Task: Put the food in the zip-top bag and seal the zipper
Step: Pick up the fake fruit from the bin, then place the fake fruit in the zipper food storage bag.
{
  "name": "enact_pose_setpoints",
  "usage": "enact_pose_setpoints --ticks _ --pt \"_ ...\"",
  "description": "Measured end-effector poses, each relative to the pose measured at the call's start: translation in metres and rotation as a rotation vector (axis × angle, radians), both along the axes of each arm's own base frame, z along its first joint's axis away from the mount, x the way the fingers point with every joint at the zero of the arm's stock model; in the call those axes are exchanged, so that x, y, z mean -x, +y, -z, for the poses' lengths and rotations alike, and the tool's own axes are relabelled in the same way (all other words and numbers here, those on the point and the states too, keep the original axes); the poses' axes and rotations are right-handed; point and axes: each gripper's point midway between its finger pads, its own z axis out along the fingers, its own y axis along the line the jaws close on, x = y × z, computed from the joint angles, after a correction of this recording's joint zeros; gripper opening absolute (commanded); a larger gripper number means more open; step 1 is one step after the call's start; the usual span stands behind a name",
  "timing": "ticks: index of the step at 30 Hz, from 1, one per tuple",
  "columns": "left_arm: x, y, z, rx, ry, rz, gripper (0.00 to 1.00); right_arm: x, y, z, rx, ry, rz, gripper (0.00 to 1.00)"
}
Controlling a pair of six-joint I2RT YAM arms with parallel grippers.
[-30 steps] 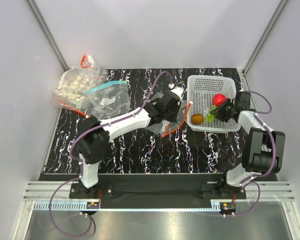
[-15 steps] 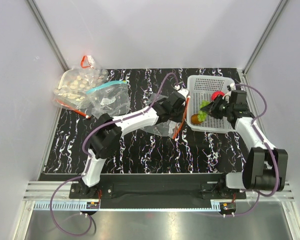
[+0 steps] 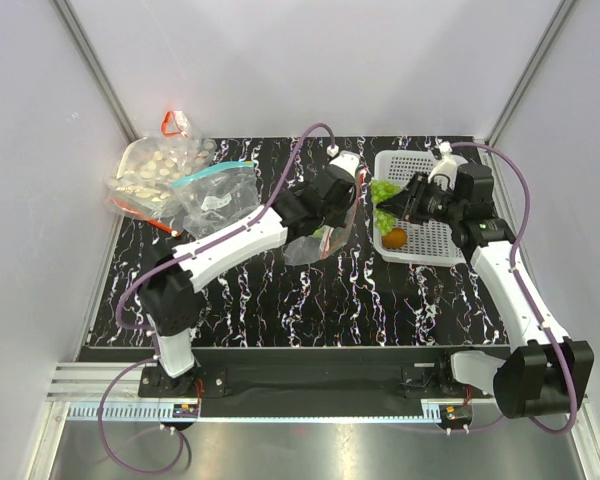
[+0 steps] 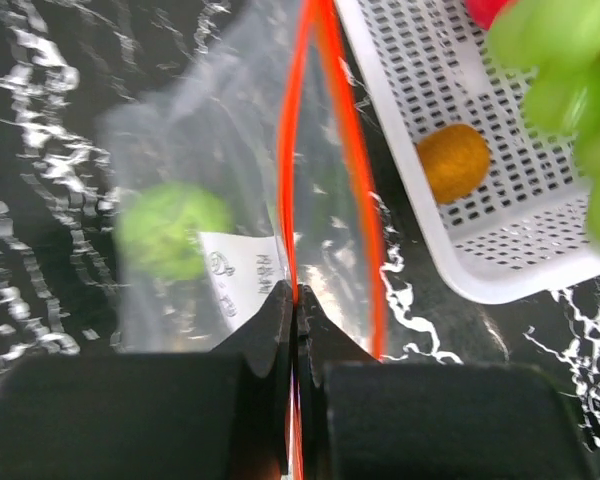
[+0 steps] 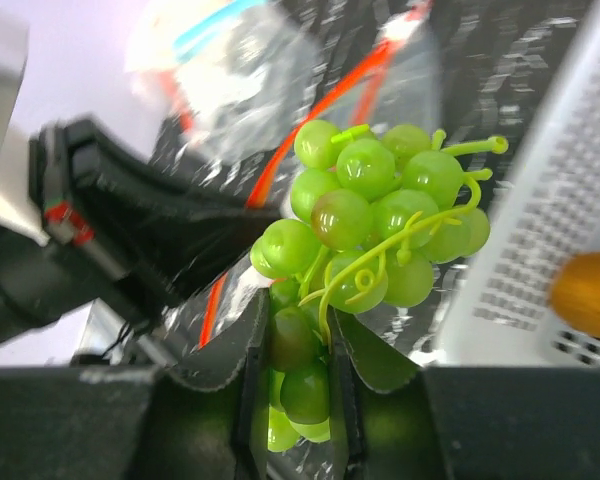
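Note:
My left gripper [image 3: 337, 196] is shut on the red-orange zipper [image 4: 289, 150] of the clear zip-top bag [image 3: 315, 243] and holds its mouth up beside the basket. A green roundish piece [image 4: 170, 228] lies inside the bag. My right gripper [image 3: 398, 205] is shut on the green grape bunch [image 5: 370, 215] and holds it in the air over the basket's left edge, close to the bag mouth [image 5: 310, 130]. The brown-orange ball [image 3: 395, 238] lies in the white basket [image 3: 420, 158]. A bit of the red fruit [image 4: 485, 8] shows at the top edge of the left wrist view.
A clear bag with a teal zipper [image 3: 220, 195] and a bag of pale beige pieces [image 3: 155, 170] lie at the back left of the black marbled table. White walls stand close at the back, left and right.
My right gripper has lifted the grape bunch out of the basket and carried it left toward the bag. My left gripper has raised the bag's mouth and shifted toward the back.

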Motion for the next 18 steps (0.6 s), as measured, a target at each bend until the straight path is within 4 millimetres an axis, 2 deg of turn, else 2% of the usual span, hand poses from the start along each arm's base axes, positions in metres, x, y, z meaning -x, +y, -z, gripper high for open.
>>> enact_pose_setpoints --ticks 3,6,12,16,18 --pt "0.0 0.012 -0.013 -0.02 -0.033 -0.022 0.0 0.014 0.024 -0.012 -0.016 -0.02 -0.109 0.18" --pt "0.0 0.018 -0.017 -0.035 -0.045 -0.033 0.0 0.026 0.04 -0.017 -0.035 -0.028 -0.187 0.18" --pt "0.003 0.026 -0.009 -0.07 -0.04 -0.036 0.0 0.043 0.052 -0.028 -0.064 -0.052 -0.272 0.18" --pt "0.005 0.029 -0.008 -0.077 -0.04 -0.036 0.0 0.052 0.062 -0.023 -0.07 -0.05 -0.315 0.18" --pt "0.007 0.032 -0.008 -0.079 -0.04 -0.035 0.0 0.056 0.066 -0.013 -0.07 -0.026 -0.331 0.18"
